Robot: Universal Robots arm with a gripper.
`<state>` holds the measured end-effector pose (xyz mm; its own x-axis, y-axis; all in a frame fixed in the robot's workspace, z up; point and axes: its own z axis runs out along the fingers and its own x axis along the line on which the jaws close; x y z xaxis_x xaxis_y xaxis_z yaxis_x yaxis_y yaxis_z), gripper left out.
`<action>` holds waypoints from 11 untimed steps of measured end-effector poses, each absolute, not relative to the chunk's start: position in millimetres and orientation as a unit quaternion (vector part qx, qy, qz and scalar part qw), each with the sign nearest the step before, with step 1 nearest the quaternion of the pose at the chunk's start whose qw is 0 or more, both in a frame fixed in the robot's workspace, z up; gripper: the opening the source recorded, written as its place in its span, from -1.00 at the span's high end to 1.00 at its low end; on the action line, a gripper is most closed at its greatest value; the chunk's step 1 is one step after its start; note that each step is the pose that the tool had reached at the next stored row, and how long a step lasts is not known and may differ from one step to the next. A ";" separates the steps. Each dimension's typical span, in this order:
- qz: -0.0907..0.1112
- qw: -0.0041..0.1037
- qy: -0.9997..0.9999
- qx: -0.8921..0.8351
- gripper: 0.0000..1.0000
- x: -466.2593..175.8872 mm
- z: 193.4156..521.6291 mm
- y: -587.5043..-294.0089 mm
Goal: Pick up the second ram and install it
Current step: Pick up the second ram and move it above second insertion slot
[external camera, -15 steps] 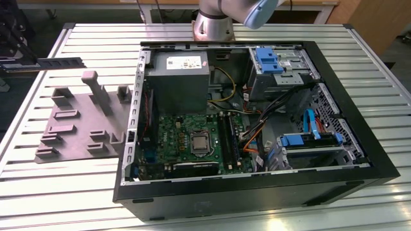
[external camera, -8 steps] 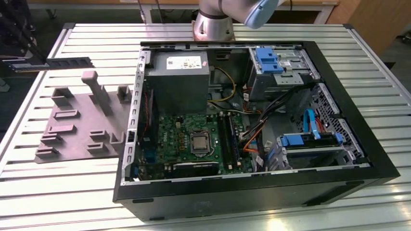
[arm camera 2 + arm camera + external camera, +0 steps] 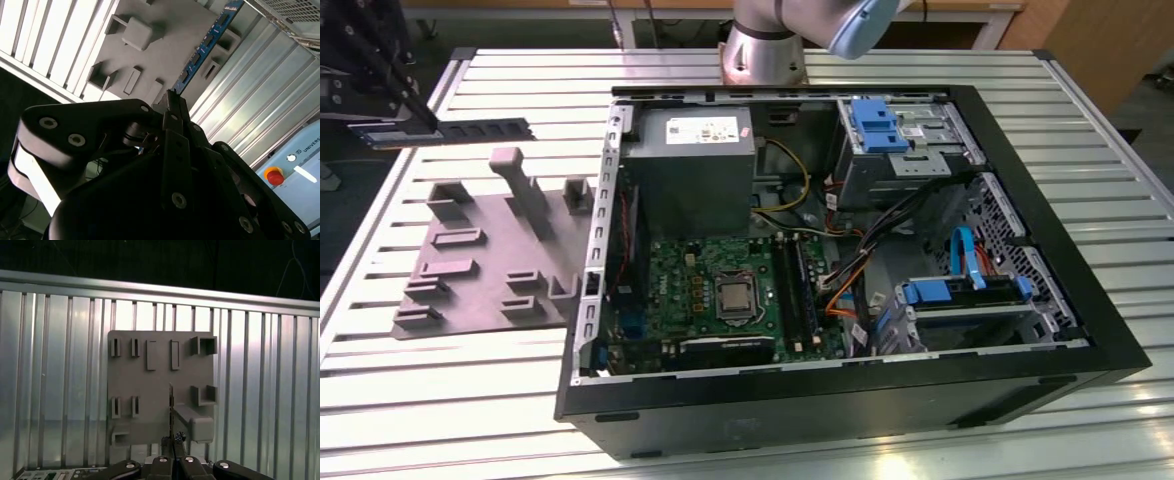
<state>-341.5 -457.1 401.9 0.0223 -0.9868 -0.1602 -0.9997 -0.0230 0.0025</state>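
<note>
Slatted table (image 3: 921,65), fingers (image 3: 176,125) apparently clamped on second ram (image 3: 467,130) above grey tray (image 3: 480,270), open computer case (image 3: 854,400) beside

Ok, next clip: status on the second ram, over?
Pincer shut on the second ram, held in the air above the grey tray. Ram not yet in the open computer case. Nothing seen blocking the way to it.

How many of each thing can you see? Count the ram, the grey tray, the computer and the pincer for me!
ram: 1, held in the pincer
grey tray: 1
computer: 1
pincer: 1
Total: 4
</note>
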 end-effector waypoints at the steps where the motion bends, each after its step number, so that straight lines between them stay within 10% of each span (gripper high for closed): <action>1: 0.058 0.055 0.697 -0.713 0.76 -339.4 401.8 -457.1; 11: 0.058 0.055 0.697 -0.713 0.76 -317.7 401.8 -457.1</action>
